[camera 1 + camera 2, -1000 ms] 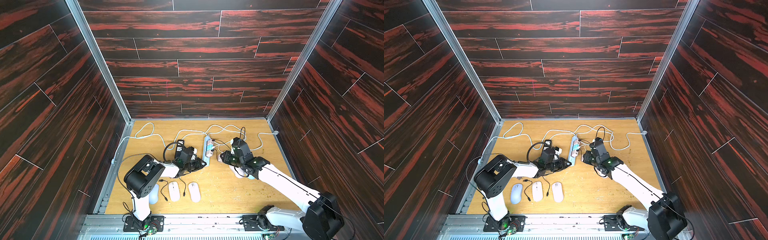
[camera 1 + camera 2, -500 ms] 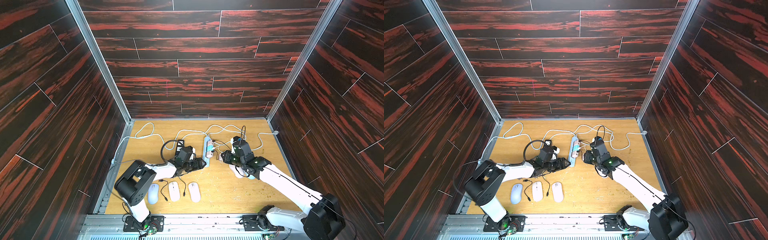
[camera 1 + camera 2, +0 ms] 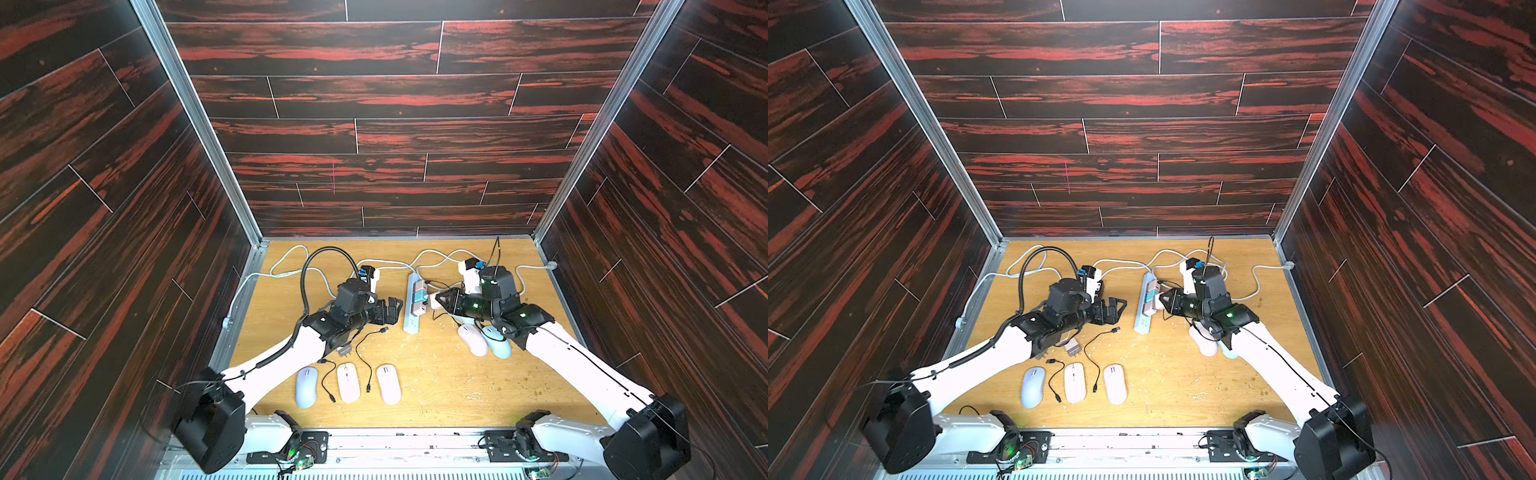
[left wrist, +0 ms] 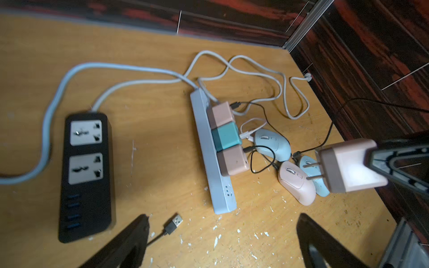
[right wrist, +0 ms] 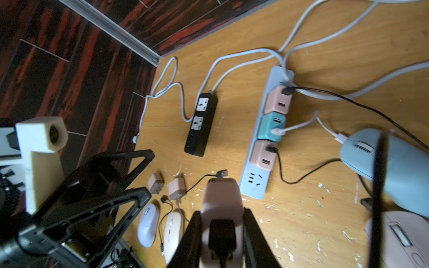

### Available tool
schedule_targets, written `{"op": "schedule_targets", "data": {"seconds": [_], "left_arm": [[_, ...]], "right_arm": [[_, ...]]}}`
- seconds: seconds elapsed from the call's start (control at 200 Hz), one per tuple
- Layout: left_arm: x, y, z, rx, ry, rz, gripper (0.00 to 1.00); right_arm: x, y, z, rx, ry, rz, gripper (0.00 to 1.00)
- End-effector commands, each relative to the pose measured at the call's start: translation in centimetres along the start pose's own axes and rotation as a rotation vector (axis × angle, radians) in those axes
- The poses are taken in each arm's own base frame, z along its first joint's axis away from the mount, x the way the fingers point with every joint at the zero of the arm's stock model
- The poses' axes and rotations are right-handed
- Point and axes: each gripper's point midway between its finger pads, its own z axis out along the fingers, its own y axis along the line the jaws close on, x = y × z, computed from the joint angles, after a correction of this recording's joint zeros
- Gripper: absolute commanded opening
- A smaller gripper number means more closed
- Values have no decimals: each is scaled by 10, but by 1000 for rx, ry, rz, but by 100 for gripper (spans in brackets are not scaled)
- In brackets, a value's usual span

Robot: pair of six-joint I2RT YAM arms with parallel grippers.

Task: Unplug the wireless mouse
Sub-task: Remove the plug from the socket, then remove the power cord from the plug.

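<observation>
Between the fingers of the right tool [image 5: 221, 210] we find a pink adapter [image 5: 221, 197], pinched on both flanks. Its prongs [image 4: 312, 171] are bare and clear of any socket. A black cable plug [image 5: 221, 232] sits in the adapter's rear port; we cannot tell which mouse this cable serves.

Ref. right tool:
- Ahead of it lies the blue strip [image 4: 222, 197], flat on the desk [image 4: 162, 116]. The pink adapter hangs near the strip, apart from it.
- The strip carries 3 units in a row: pink unit [image 4: 220, 113], teal unit [image 4: 225, 137], second pink unit [image 4: 232, 160]. The end socket [image 5: 254, 179], nearest the tool, shows its bare face.
- Beside and below the tool lie 3 mice: blue mouse [image 4: 271, 143], w/ a white lead [image 5: 299, 125] to the teal unit; pink mouse [image 4: 297, 183]; second blue mouse [image 4: 320, 188], touching the pink one.

Ref. left tool [image 4: 221, 219]:
- Fingers spread wide, nothing between them.
- It faces the right tool from across the blue strip.
- Just below it a loose USB plug [image 4: 174, 222] rests on the desk.
- On its side away from the blue strip lies a black strip [image 4: 86, 174].
- Behind it, near the arm, lie 2 loose adapters [image 5: 155, 182], then a row of 3 mice [image 3: 348, 381].
</observation>
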Motion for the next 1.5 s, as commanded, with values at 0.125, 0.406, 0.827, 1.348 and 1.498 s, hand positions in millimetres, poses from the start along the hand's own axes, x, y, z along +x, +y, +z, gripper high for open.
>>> {"op": "schedule_targets", "data": {"seconds": [0.125, 0.406, 0.827, 1.348, 1.498], "left_arm": [[-20, -52, -29, 258, -210, 458, 91], [14, -79, -34, 355, -147, 818, 100], [11, -85, -20, 339, -135, 814, 91], [2, -75, -7, 257, -127, 800, 58], [0, -75, -8, 252, -137, 799, 48]], "right_arm": [[-5, 30, -4, -101, 69, -67, 0], [16, 54, -2, -210, 189, -98, 0], [44, 79, 8, -307, 310, -141, 0], [48, 86, 9, -346, 346, -135, 0], [48, 85, 10, -344, 346, -136, 0]]}}
